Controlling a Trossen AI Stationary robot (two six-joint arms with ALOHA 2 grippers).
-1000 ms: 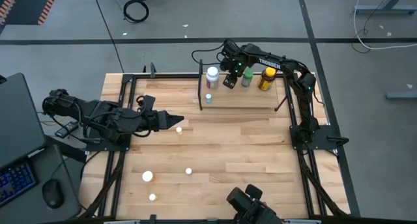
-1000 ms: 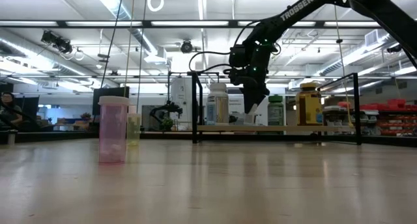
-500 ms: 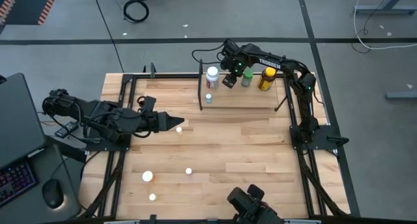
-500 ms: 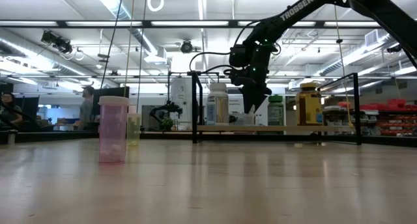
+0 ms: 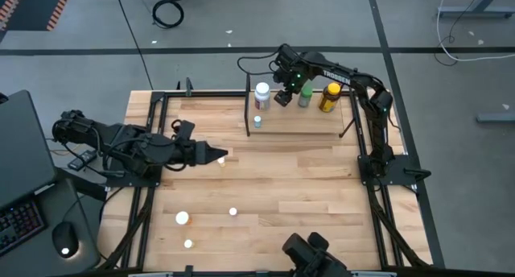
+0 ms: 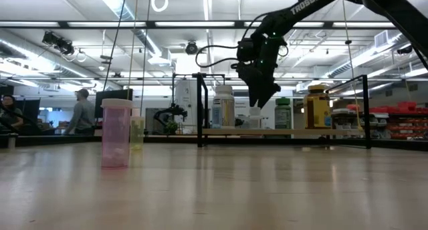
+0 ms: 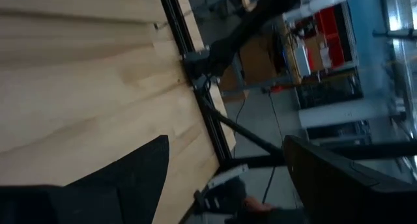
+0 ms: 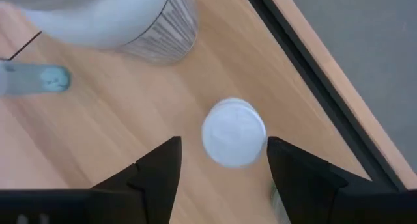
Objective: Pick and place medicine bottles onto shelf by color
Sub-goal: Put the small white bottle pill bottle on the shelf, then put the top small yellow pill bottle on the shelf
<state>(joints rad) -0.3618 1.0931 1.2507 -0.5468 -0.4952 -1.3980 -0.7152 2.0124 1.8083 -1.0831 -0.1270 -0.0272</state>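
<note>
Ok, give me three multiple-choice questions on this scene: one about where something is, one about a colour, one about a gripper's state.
1. Where does the yellow bottle stand?
A. on the shelf, at the end toward the right arm's side
B. on the open table by the left gripper
C. on the floor

2. What colour is the cap of the small bottle below the right gripper?
A. red
B. white
C. black

3. How is the right gripper?
A. shut on the green bottle
B. open above the small bottle, holding nothing
C. out of view

Answers:
1. A, the high view shows it past the green bottle on the shelf.
2. B, the right wrist view shows a white round top.
3. B, its fingers stand apart on either side of the cap, not touching it.
</note>
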